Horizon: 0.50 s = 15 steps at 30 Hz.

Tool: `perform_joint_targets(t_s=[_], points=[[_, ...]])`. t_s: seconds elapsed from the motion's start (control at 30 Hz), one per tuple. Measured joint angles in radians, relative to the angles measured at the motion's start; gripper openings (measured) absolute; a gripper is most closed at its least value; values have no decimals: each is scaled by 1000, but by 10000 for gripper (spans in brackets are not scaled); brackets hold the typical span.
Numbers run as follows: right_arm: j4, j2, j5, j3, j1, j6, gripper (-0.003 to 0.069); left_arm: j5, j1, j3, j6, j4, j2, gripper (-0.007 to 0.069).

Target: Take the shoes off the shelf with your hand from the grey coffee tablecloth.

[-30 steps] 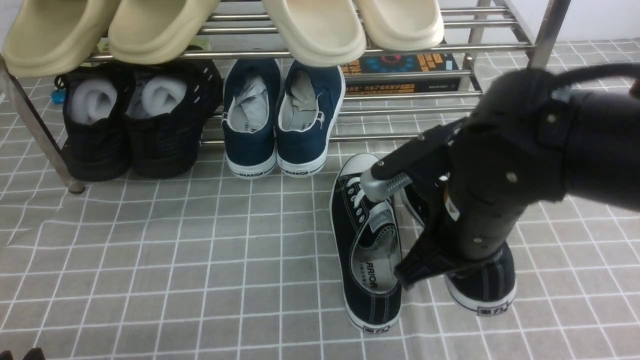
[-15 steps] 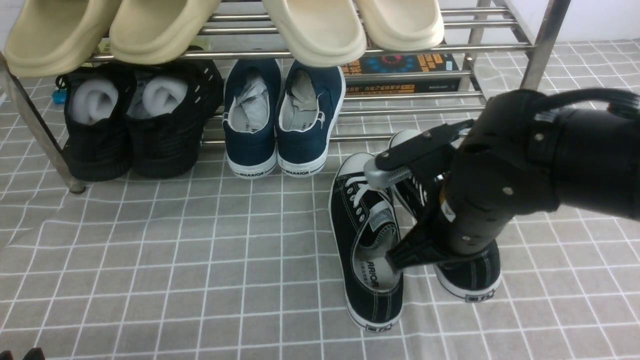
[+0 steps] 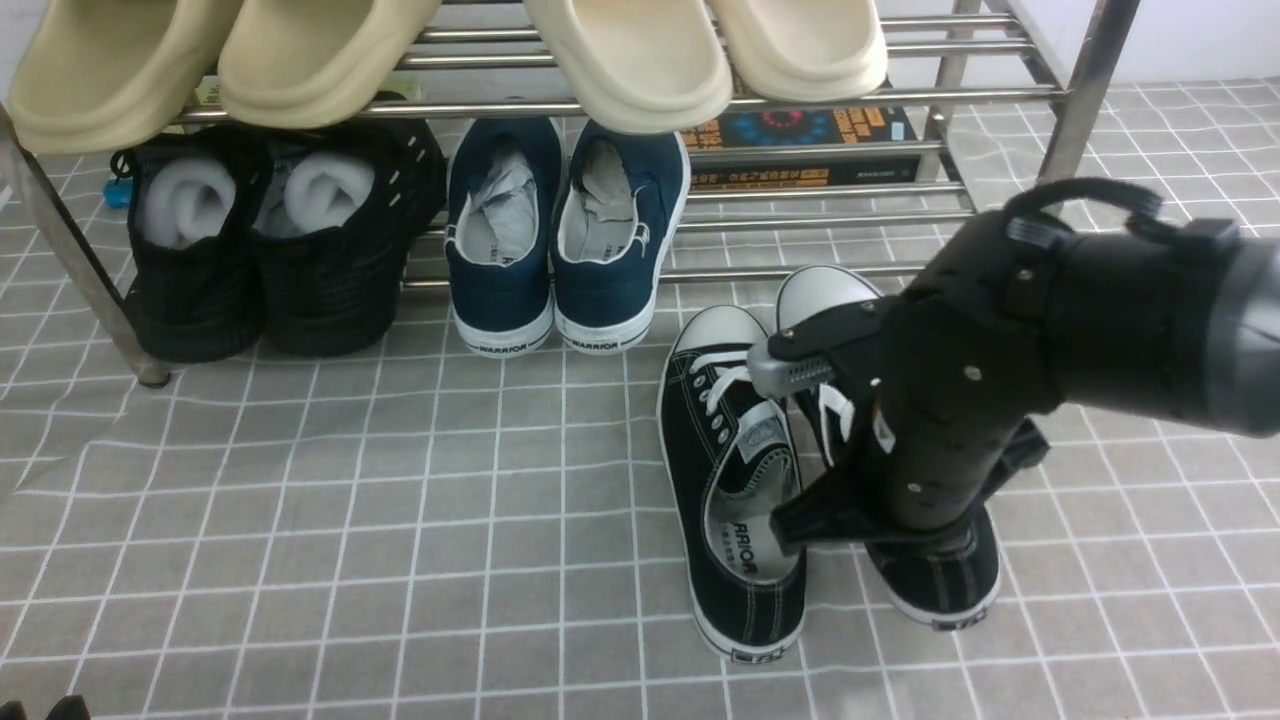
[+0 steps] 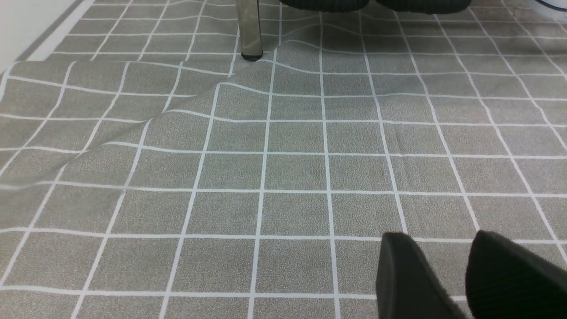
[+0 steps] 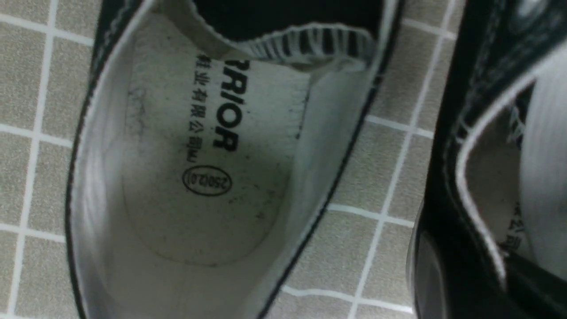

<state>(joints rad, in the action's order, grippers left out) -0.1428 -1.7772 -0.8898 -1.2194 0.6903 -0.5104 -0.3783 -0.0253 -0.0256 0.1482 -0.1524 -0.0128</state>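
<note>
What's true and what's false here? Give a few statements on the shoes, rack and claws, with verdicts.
1. Both black canvas shoes lie on the cloth, in front of the rack. True.
2. The navy shoes sit on the top tier. False: they sit below it; beige slippers fill the top.
3. The left claw holds a shoe. False: it is open and empty, over bare cloth.
4. The right claw is down at the black pair. True.
5. A book lies behind the lower tier's bars. True.
</note>
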Motion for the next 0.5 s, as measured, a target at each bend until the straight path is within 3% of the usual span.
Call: perform_joint_targets(t_s=[0.5], points=[[143, -15, 83, -4, -10, -27, 60, 0, 0, 0, 0, 0, 0, 239]])
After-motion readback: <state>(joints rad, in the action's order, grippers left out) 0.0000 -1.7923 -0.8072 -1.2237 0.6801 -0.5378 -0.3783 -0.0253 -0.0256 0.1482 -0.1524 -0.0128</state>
